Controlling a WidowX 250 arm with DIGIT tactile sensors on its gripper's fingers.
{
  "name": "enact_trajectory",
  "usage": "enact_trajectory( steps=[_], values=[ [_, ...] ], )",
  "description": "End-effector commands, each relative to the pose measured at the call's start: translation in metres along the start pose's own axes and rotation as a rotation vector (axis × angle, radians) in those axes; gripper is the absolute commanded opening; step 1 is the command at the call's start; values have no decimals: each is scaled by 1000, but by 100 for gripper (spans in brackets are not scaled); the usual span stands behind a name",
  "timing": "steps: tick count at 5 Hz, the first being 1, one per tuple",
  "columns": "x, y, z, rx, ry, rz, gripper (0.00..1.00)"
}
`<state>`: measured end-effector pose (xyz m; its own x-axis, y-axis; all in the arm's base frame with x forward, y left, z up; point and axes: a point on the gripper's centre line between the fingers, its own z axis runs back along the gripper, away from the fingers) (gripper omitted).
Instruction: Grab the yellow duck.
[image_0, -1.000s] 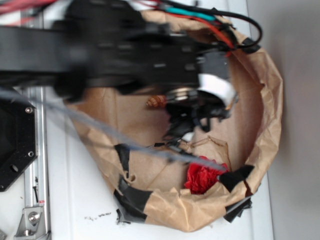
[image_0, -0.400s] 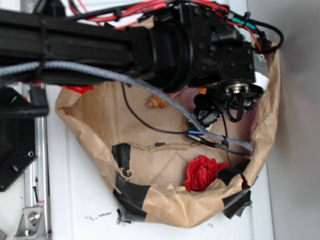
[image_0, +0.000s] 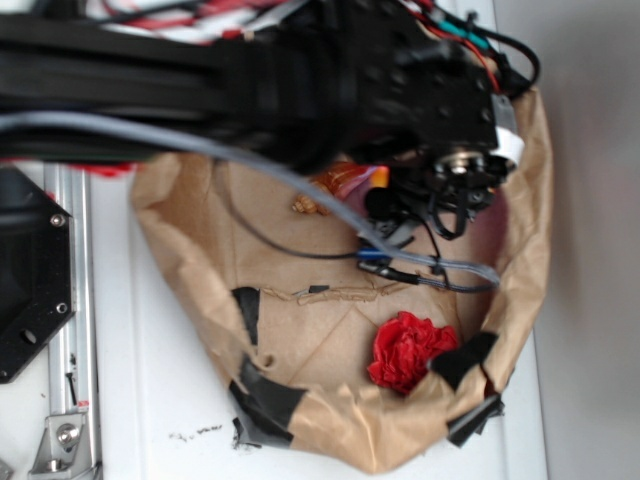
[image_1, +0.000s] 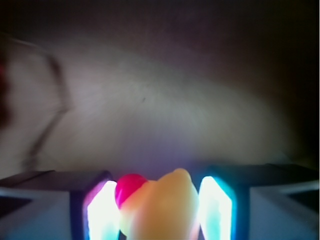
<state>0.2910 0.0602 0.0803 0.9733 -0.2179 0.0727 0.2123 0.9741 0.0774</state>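
Gripper (image_1: 160, 210): jaws closed on the yellow duck (image_1: 162, 207), which sits squarely between the two glowing pads (image_1: 102, 212), its red-orange beak turned toward one pad, seen in the wrist view. In the exterior view the black arm (image_0: 300, 80) covers the upper part of a brown paper nest (image_0: 300, 350) patched with black tape (image_0: 265, 395) on the white tabletop (image_0: 150, 400); a yellow-orange patch (image_0: 350, 180) shows just beside the jaws, too blurred to identify. Red fabric flower (image_0: 405, 350) lies below the jaws, well apart from them, by the paper rim; small orange-brown shell (image_0: 307, 205) lies near the jaws, toward the arm's base.
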Motion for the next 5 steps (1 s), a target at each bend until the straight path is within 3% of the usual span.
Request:
enact_trajectory(
  steps=[1, 2, 3, 4, 5],
  values=[
    [-22, -26, 95, 87, 108, 183, 0],
    [-31, -35, 112, 52, 272, 310, 0],
    [-36, -36, 112, -27, 241, 511, 0],
    [-38, -26, 114, -60, 120, 654, 0],
    [-41, -20, 117, -108, 117, 715, 0]
  ],
)
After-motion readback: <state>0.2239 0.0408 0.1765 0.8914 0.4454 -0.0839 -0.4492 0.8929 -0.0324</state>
